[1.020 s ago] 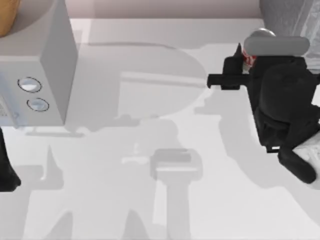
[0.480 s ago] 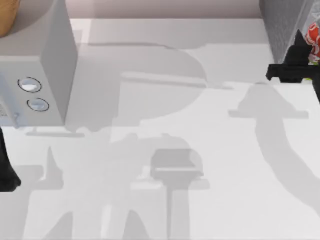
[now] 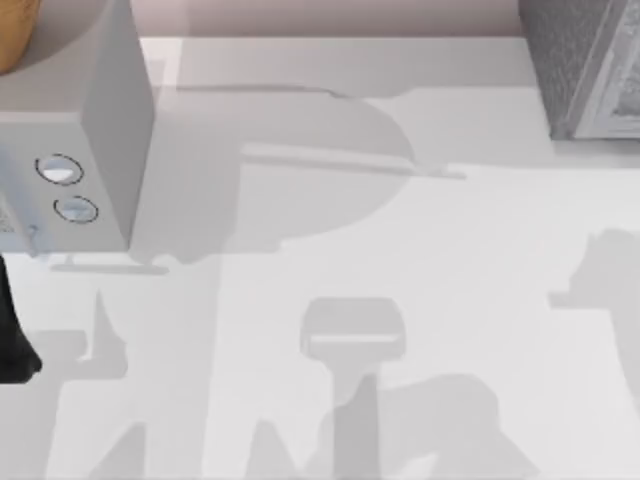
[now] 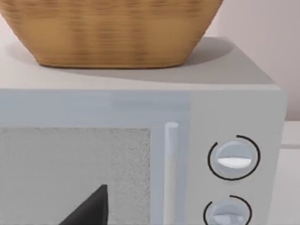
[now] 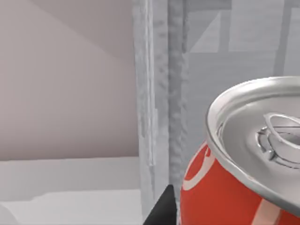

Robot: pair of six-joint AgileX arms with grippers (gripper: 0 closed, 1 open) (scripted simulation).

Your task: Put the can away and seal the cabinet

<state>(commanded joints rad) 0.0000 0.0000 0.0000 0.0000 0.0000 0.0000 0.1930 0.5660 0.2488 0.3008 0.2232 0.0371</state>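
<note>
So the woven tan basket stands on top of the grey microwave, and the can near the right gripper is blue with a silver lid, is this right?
Not quite: the can is red with white lettering, not blue, as the right wrist view shows. Its lid is silver. The woven tan basket does stand on the grey microwave, seen in the left wrist view.

You have the can (image 5: pixel 243 178) close in the right wrist view: glossy red painted body with white lettering, and a brushed silver metal lid with a smooth rolled rim. Behind it, the cabinet (image 3: pixel 590 70) at your 2 o'clock looks like pale grey panel with a rough, speckled surface. At 9 o'clock, the microwave (image 4: pixel 234 108) has a smooth matt grey casing, shiny knobs and a grainy door window. On it sits a woven wicker basket (image 4: pixel 112 33). The table (image 3: pixel 400 250) is matt white.
</note>
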